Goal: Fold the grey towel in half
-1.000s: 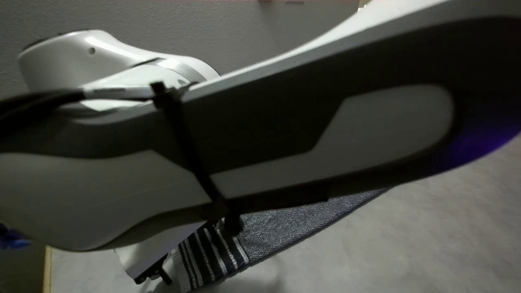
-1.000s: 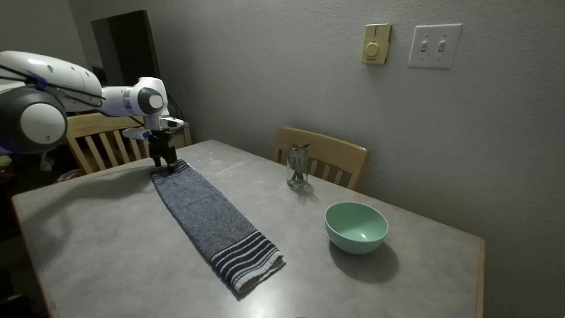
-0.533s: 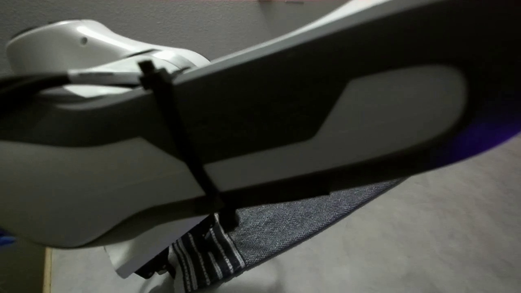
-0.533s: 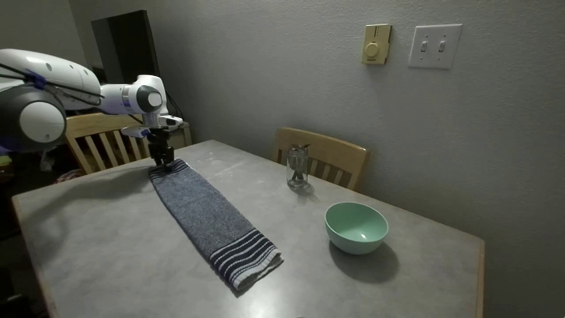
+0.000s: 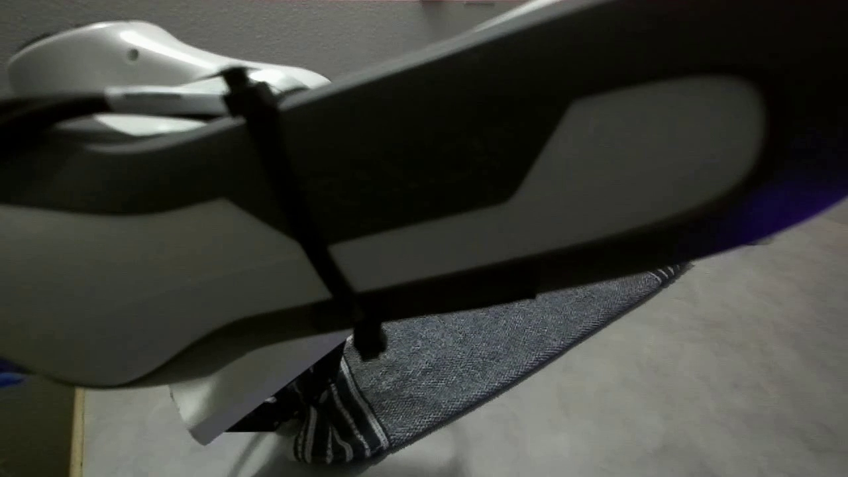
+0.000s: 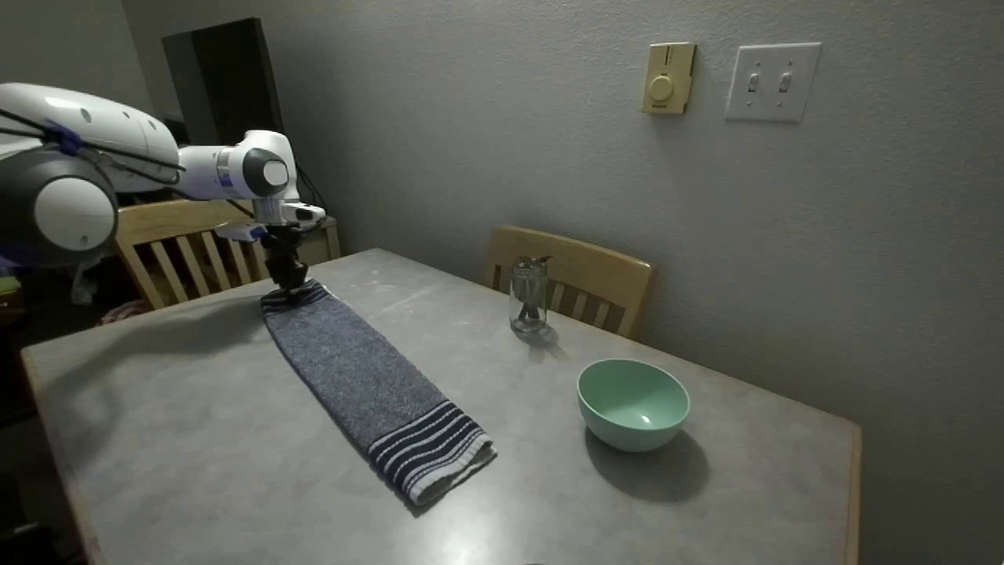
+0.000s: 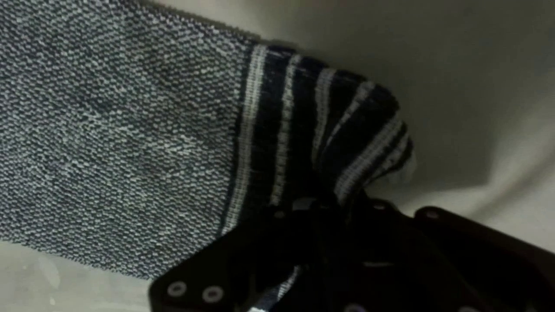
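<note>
At the grey towel's (image 6: 357, 369) end, downward gripper (image 6: 292, 293)

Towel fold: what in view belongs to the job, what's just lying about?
In the job:
grey towel
hand, shut on one striped end

Not part of it:
teal bowl, clear of the towel
glass jar, contents unclear
two wooden chairs

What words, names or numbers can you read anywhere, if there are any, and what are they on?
None that I can read.
On the yellowish wall box: tiny dark marks, too small to read.
On the light switch plate: no letters or numbers that I can make out.
On the grey towel: just stripes, no writing that I can see.
</note>
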